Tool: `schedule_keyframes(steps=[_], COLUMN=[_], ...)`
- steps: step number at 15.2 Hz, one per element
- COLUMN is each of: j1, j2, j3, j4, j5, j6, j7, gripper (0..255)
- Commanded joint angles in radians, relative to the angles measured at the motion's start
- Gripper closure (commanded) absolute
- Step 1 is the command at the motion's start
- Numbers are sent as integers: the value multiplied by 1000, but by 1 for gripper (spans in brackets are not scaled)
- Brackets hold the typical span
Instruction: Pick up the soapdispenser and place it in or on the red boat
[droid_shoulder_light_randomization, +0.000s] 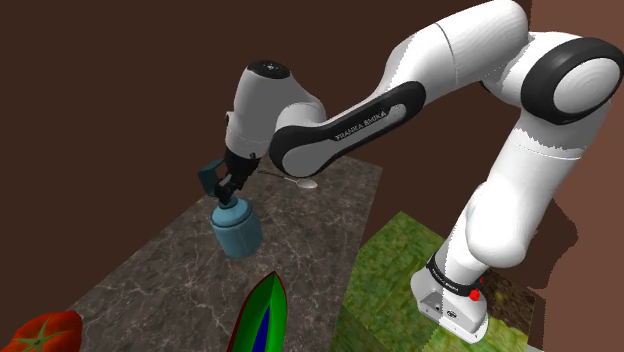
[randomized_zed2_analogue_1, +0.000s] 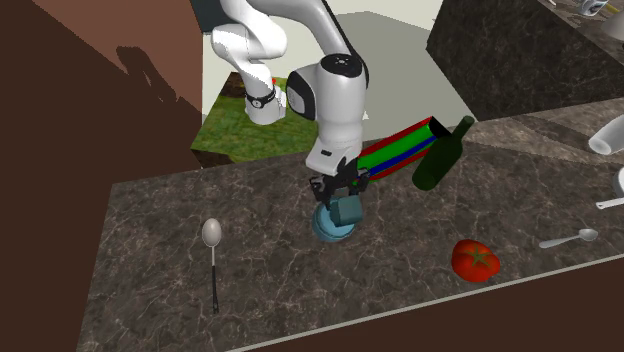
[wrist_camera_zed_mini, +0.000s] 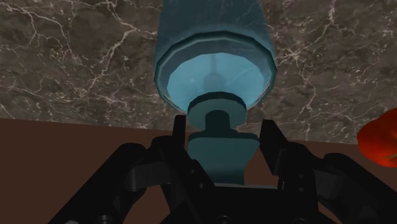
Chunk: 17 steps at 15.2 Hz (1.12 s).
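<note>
- Nearest in the shoulder view lies the boat, red-rimmed with green and blue stripes inside, its pointed end toward the dispenser. A tomato sits to its left, well apart.
- In the second exterior view a dark bottle leans just beside the boat's other end. We would therefore aim for the middle of the hull and stay away from that end.
- Further in, the gripper has its two fingers open around the pump head of the blue dispenser. The dispenser stands below it, upright, on the counter just beyond the boat's tip. It looks at rest on the stone, though we cannot be sure.
- The hold will be on the narrow top only, so we judge the body could swing. We should carry it slowly, raise it enough to pass the boat's rim, then lower it until it rests before letting go.
- Farthest, a spoon lies beyond the arm, out of our path.
</note>
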<state>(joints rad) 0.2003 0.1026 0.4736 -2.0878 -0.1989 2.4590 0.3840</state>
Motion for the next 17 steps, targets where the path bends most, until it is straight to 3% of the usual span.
schedule_keyframes(steps=[1, 17], j1=[-1, -7], j2=[-13, -90], j3=[3, 8], j4=[18, 153], j5=[14, 89], j6=[-28, -228], j7=[-10, -73], gripper=[255, 255])
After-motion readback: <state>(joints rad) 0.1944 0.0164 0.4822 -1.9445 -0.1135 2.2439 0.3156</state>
